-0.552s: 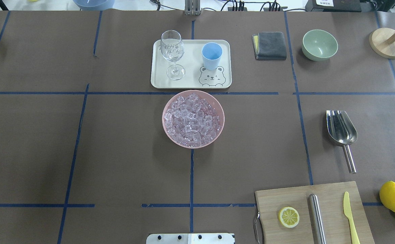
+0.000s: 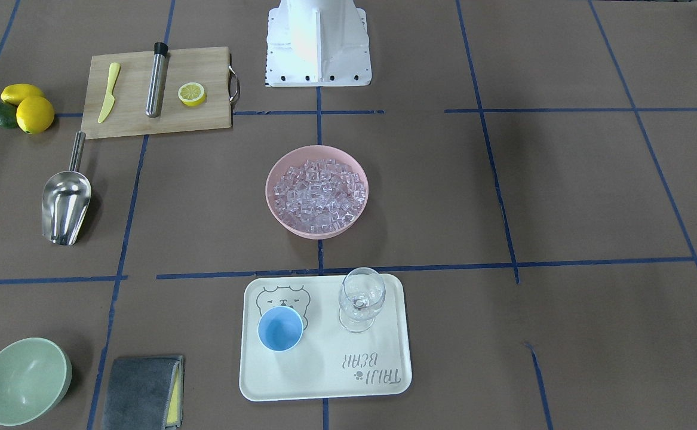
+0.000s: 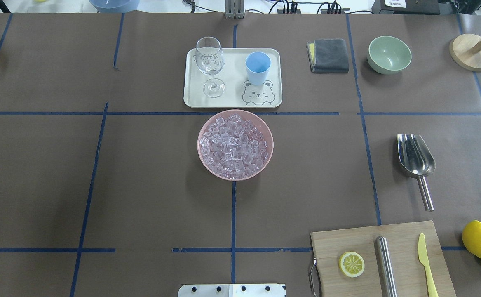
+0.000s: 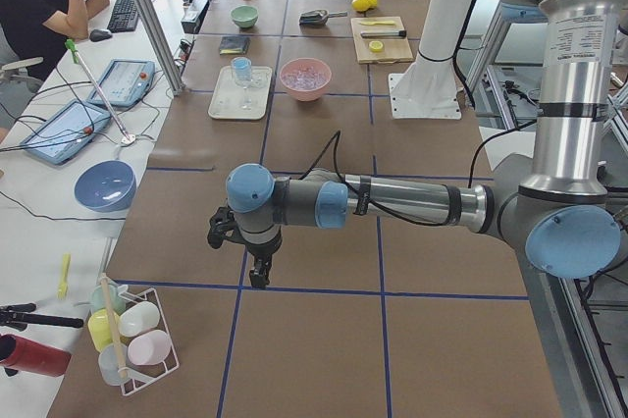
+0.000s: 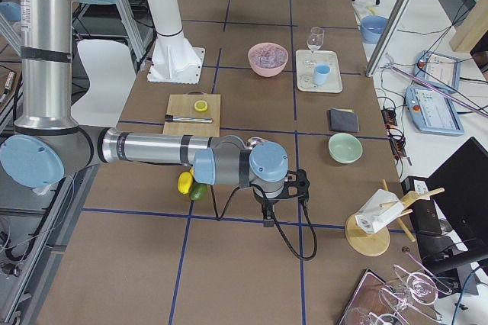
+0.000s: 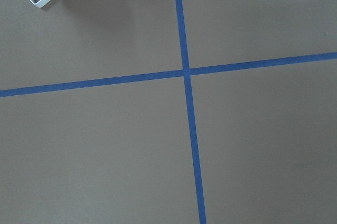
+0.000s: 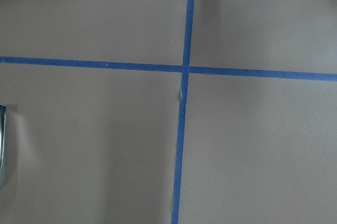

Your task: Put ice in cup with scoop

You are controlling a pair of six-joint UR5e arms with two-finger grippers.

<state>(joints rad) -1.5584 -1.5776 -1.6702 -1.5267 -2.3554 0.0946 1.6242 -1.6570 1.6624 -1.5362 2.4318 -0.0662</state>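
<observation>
Lying on the robot's right side of the table, the scoop point(image 3: 416, 159) had its long axis nearly fore-and-aft, handle toward the robot and trough mouth away. The right gripper point(image 5: 267, 217) was therefore judged the nearer (the left gripper point(image 4: 259, 271) hung over bare paper at the opposite end). Both grippers were wide open. The ice point(image 3: 235, 144) filled a pink bowl point(image 3: 211, 168) at centre. The cup point(image 3: 258, 67) stood empty beyond it on a tray point(image 3: 234, 82) printed "TAIJI BEAR".

A robotics lab: table point(image 3: 141, 185) gridded with blue tape point(image 3: 233, 214), tablets point(image 4: 120, 81) and a keyboard point(image 4: 126, 9) on the side bench point(image 4: 29, 241).
</observation>
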